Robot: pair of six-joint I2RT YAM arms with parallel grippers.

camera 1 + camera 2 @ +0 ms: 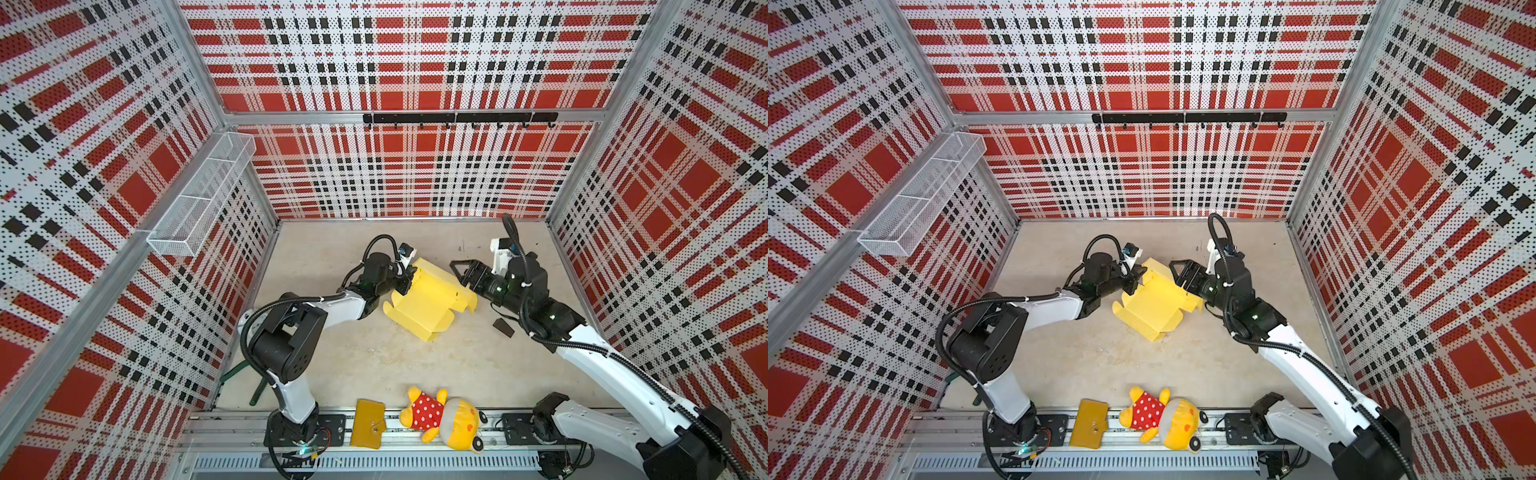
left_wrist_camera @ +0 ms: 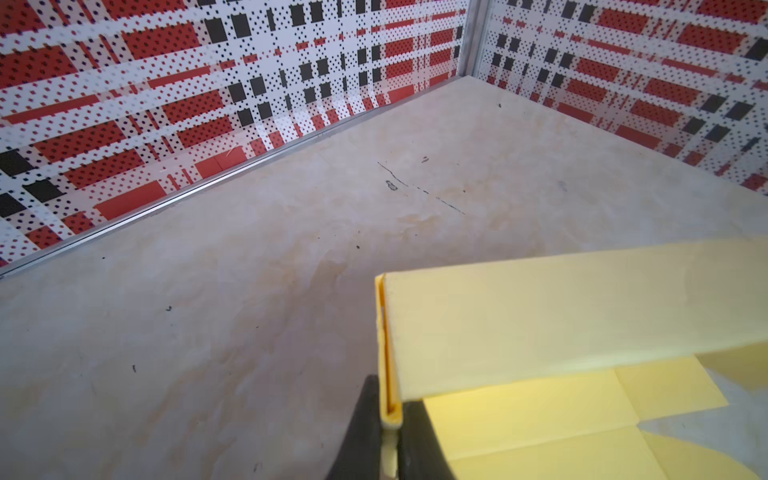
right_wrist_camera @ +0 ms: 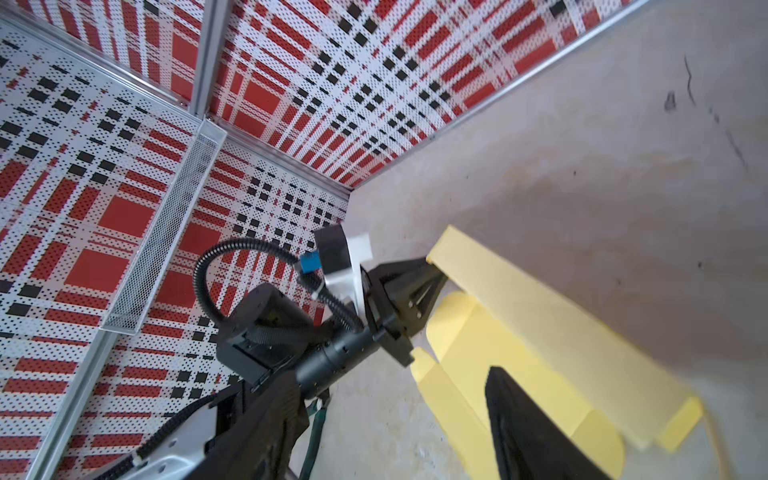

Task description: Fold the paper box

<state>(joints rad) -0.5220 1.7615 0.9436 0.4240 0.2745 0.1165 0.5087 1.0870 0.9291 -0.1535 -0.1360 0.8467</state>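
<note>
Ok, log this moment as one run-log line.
paper box: partly folded, one wall raised | left tool: shut on raised wall's end | right tool: open, over box, nothing held

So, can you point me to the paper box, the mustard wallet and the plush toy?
paper box (image 1: pixel 419 307): in a top view, on its flat middle panel.
wallet (image 1: pixel 365 415): in a top view, on its upper face.
plush toy (image 1: pixel 427 412): in a top view, on its red dotted shirt.
</note>
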